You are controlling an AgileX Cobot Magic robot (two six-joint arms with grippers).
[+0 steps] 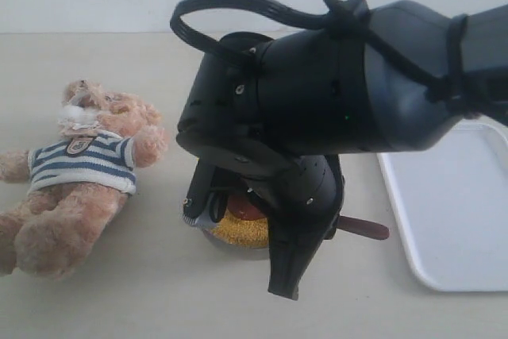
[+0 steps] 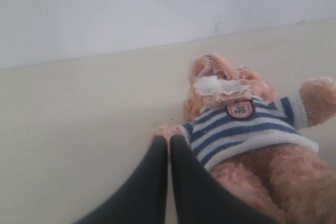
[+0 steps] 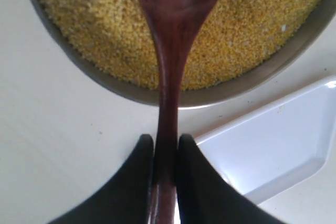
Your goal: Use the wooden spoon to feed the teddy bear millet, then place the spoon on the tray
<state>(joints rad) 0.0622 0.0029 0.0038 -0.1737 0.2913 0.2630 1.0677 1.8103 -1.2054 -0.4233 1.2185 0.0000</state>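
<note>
The teddy bear (image 1: 79,172) lies on its back at the table's left, in a blue-and-white striped shirt. In the left wrist view my left gripper (image 2: 168,142) is shut with nothing in it, its tips just in front of one arm of the teddy bear (image 2: 247,129). My right gripper (image 3: 165,142) is shut on the slim handle of the wooden spoon (image 3: 176,51). The spoon's bowl lies over the millet (image 3: 94,24) in the round metal bowl (image 3: 79,64). From outside, the right arm covers most of the bowl; some millet (image 1: 238,230) and the spoon's handle end (image 1: 365,228) show.
The white tray (image 1: 452,204) lies at the right, close beside the metal bowl, and its corner (image 3: 273,145) shows in the right wrist view. Bare beige tabletop runs between the bear and the bowl. A pale wall stands behind the table.
</note>
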